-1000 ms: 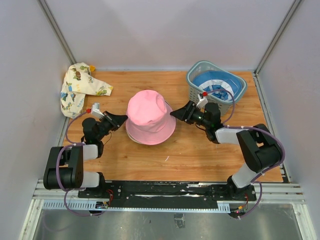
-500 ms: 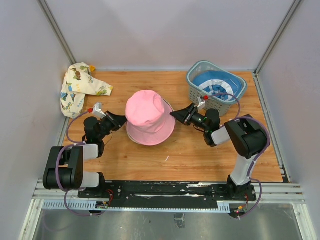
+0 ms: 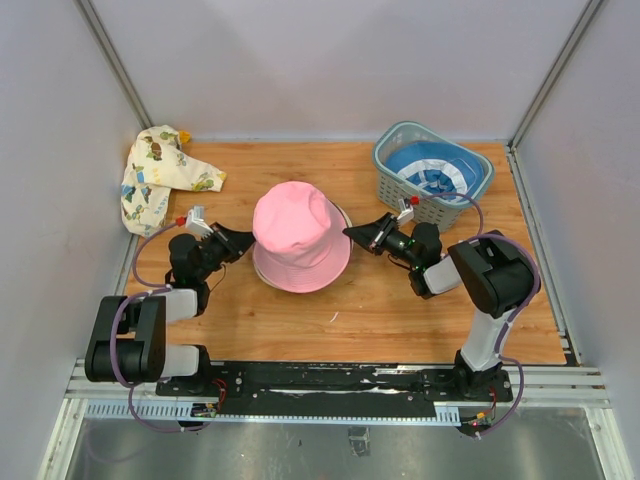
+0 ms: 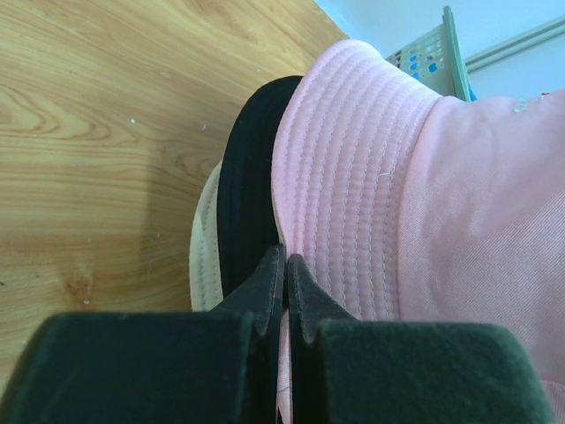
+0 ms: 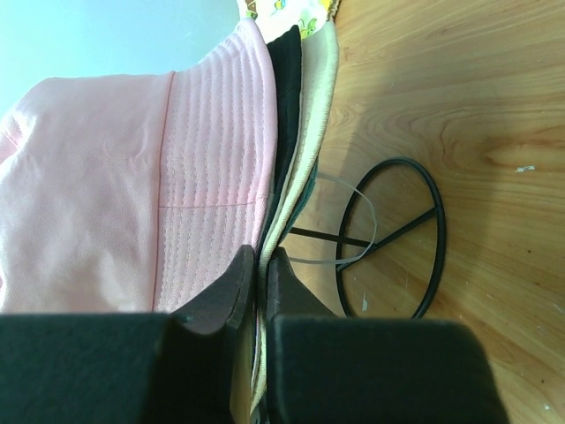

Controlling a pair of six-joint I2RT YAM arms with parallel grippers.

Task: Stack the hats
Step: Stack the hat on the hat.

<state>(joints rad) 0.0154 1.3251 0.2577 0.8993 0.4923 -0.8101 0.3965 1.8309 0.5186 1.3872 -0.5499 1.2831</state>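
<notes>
Top external view: two pincers, both pressed together. Left pincer (image 3: 243, 239) just left, right pincer (image 3: 350, 232) at right brim of one central three-hat pile: pink hat (image 3: 295, 225) over black hat (image 4: 252, 177) over cream hat (image 4: 205, 256). Farther: one patterned cloth (image 3: 155, 175) far left, one blue hat (image 3: 430, 170) inside basket (image 3: 440, 208) far right.

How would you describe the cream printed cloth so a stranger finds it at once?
On the wooden table, look at the far left corner by the wall. A crumpled cream cloth lies there alone. Unlike the plain pink bucket hat in the middle, it bears small coloured prints.
</notes>
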